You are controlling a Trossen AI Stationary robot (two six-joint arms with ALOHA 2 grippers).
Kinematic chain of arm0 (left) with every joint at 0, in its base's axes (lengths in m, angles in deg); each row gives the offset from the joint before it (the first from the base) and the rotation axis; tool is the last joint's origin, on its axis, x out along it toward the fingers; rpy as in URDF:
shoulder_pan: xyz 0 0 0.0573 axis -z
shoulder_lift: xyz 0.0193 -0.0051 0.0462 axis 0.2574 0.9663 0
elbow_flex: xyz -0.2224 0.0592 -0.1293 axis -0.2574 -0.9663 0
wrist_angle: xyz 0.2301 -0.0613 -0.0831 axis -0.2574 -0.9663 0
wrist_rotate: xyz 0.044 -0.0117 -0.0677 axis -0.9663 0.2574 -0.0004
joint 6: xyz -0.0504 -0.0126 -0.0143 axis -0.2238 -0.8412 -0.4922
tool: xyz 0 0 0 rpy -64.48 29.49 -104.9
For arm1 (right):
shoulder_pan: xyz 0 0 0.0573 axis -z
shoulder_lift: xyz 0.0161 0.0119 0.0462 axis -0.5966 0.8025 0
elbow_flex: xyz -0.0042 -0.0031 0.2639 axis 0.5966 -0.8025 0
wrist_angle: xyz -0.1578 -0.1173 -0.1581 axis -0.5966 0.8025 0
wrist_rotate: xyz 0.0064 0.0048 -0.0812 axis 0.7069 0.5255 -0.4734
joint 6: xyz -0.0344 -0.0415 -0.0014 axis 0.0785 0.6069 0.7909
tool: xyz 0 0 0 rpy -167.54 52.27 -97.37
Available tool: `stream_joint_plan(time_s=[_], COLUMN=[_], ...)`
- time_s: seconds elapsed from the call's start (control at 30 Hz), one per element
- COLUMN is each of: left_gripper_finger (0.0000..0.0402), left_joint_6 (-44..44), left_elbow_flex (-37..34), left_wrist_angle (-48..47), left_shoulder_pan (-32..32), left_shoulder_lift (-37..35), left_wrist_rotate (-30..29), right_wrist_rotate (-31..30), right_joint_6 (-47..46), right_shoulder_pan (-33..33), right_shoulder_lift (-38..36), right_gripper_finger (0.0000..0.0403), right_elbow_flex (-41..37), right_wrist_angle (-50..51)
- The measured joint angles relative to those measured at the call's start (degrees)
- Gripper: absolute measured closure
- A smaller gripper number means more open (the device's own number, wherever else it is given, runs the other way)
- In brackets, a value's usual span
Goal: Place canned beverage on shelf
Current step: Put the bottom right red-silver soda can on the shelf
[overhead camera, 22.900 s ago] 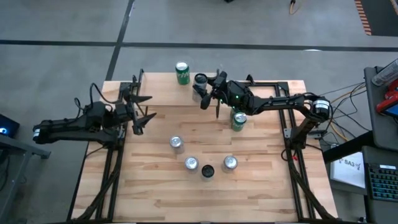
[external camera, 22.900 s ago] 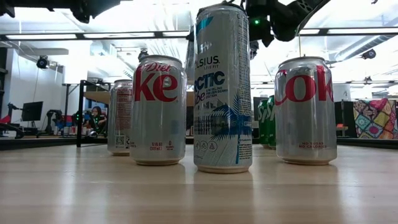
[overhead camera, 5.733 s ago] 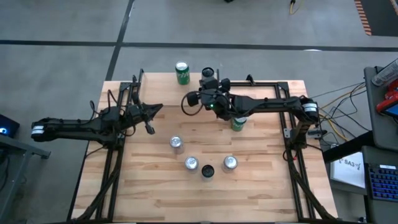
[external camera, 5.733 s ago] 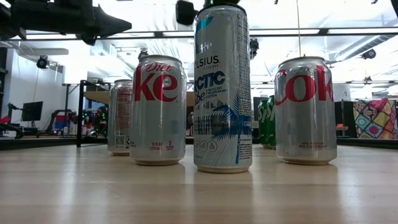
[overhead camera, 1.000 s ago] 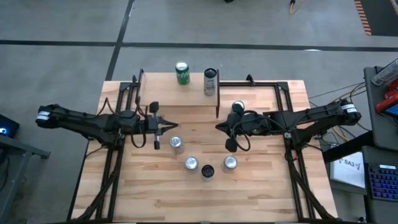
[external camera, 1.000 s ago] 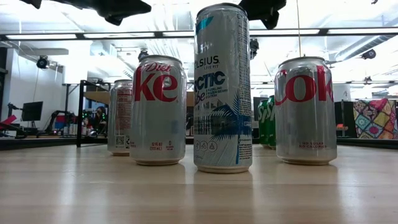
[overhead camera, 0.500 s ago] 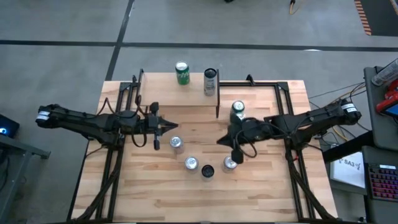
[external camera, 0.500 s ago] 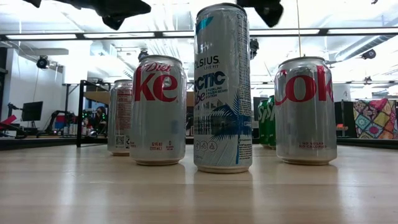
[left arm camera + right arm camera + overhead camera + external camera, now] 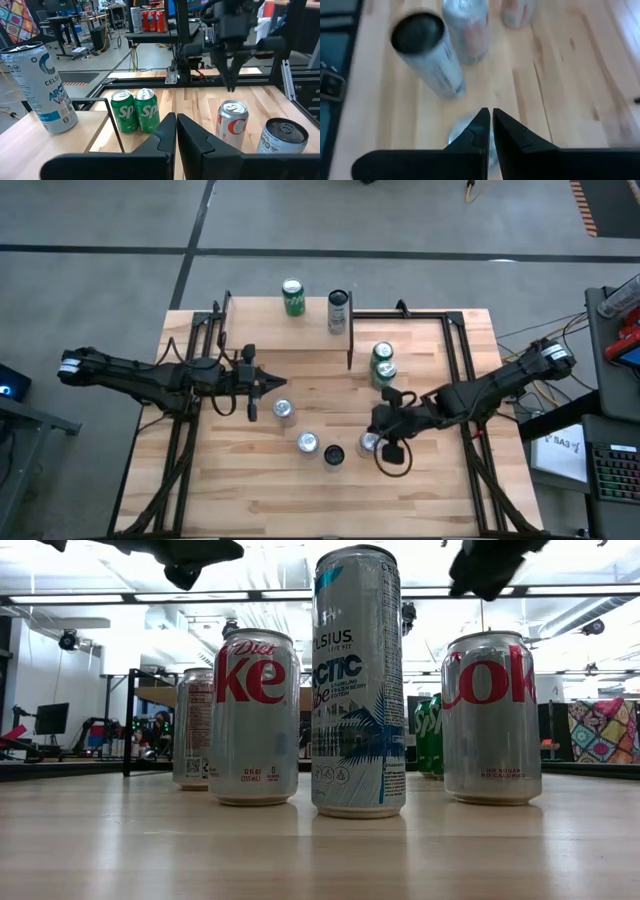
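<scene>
The shelf (image 9: 262,328) stands at the table's far side with a green can (image 9: 292,296) and a tall Celsius can (image 9: 338,310) upright on it. On the table a silver can (image 9: 284,411), a second silver can (image 9: 307,443), a dark-topped tall can (image 9: 334,455) and a third silver can (image 9: 367,445) stand upright. My right gripper (image 9: 375,433) hangs shut, slanting down, just above that third can (image 9: 461,136). My left gripper (image 9: 264,385) is shut and level, beside the shelf's near edge, holding nothing.
Two green cans (image 9: 382,361) stand side by side on the table, right of the shelf. Black frame rails (image 9: 455,360) run along both table sides. A cable loop (image 9: 392,461) hangs below my right gripper. The tabletop along the near edge is bare wood.
My right gripper has swung from beside the two green cans toward the table's near edge and come down, tipping its fingers further downward. It now hangs over the rightmost silver can. No can has moved.
</scene>
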Motion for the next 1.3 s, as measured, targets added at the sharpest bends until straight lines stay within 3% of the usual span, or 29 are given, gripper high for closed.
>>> stream_joint_plan(time_s=[0.27,0.57,0.77,1.1,1.3], left_gripper_finger=[0.0402,0.0402,0.0402,0.0402,0.0402], left_joint_6=[0.0,0.0,0.02,0.07,0.04], left_elbow_flex=[0.0,-0.02,-0.05,-0.05,-0.05], left_wrist_angle=[1.35,2.98,5.0,5.18,5.24], left_shoulder_pan=[-0.02,-0.05,-0.06,-0.05,-0.07], left_shoulder_lift=[0.0,0.01,0.0,0.02,0.02], left_wrist_rotate=[-1.3,-8.06,-8.17,-8.2,-8.21], right_wrist_rotate=[-0.09,-0.14,-0.1,-0.1,0.02], right_joint_6=[-3.64,-0.39,-1.27,-1.09,1.22], right_shoulder_pan=[0.04,0.07,0.04,-0.09,-1.22], right_shoulder_lift=[0.02,0.0,0.0,0.7,5.99], right_gripper_finger=[0.039,0.0365,0.0273,0.0069,0.0025], right_elbow_flex=[1.92,1.92,1.92,1.88,1.79], right_wrist_angle=[11.9,12.13,12.04,9.01,7.88])
